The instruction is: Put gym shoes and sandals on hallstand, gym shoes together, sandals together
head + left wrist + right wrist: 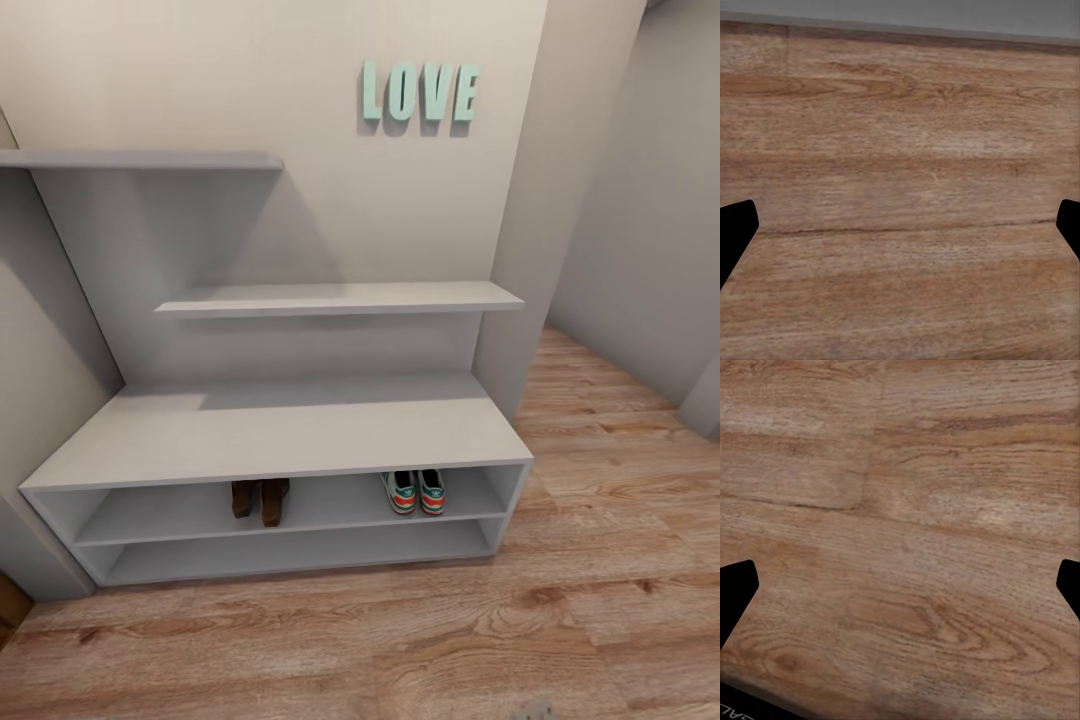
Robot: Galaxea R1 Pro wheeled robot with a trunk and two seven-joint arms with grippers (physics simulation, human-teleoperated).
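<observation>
Pale-grey hallstand [300,430] upper slot holds both sandals [260,499] mid-shelf and gym shoes [415,491] near its right end, paired; jaws spread, empty; task looks done.

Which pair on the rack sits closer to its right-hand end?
The gym shoes: white with green stripes, side by side on the upper shelf slot of the hallstand near its right end. The brown sandals stand in the same slot, further left, about mid-width.

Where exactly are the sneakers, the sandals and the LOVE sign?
gym shoes [416,492]: head view, the heels, upper shelf slot.
sandals [260,499]: head view, the brown heel ends, same slot.
LOVE sign [420,92]: head view, all four letters, on the wall.
</observation>
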